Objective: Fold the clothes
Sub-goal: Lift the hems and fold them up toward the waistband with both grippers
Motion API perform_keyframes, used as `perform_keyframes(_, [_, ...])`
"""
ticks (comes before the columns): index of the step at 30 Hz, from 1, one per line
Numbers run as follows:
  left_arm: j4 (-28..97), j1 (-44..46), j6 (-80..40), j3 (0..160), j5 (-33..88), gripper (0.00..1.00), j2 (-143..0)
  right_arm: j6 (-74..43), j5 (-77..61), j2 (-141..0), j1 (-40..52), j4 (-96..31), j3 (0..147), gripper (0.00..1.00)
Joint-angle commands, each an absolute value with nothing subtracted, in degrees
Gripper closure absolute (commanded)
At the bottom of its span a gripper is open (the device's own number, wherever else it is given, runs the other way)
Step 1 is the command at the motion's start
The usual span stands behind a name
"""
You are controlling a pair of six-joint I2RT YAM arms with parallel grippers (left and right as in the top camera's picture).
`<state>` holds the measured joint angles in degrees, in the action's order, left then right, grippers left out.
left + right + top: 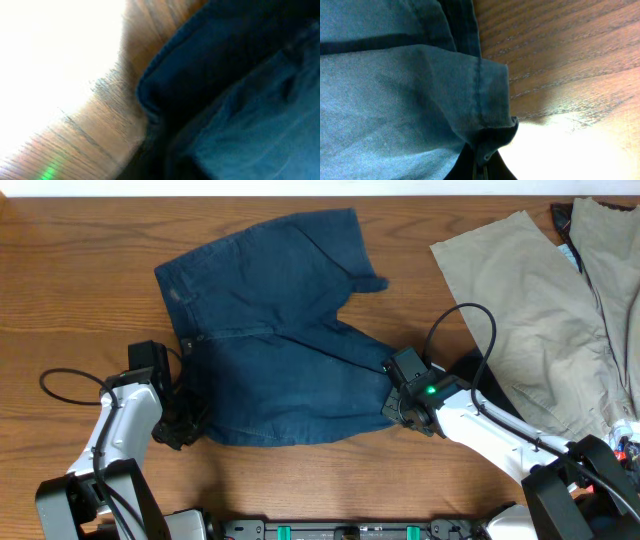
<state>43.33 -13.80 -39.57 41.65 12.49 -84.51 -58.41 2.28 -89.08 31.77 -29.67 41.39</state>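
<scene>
We see blue shorts (pixel 270 350) spread out mid table (pixel 80 270), left tool (pixel 180 423) at their waist edge, right tool (pixel 396 396) at a leg hem, we cannot tell if either one grips.

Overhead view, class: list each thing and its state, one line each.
shorts: spread flat, not yet folded.
left gripper: at the waistband corner; jaws hidden.
right gripper: jaws apparently pinching a leg hem corner.
beige garments: lying loose, rumpled.
</scene>
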Motion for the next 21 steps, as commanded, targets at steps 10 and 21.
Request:
perform_keyframes(10, [54.2,-9.9,-28.4,41.5,23.8,0.94,-79.4,-43.5,1.1,-76.2,21.1,-38.0,47.7,0.99])
perform_keyframes(21, [62.1,4.0,-28.3,41.5,23.8,0.94,-59.6,-33.6,1.3,-64.3,5.4,-56.8,61.8,0.99])
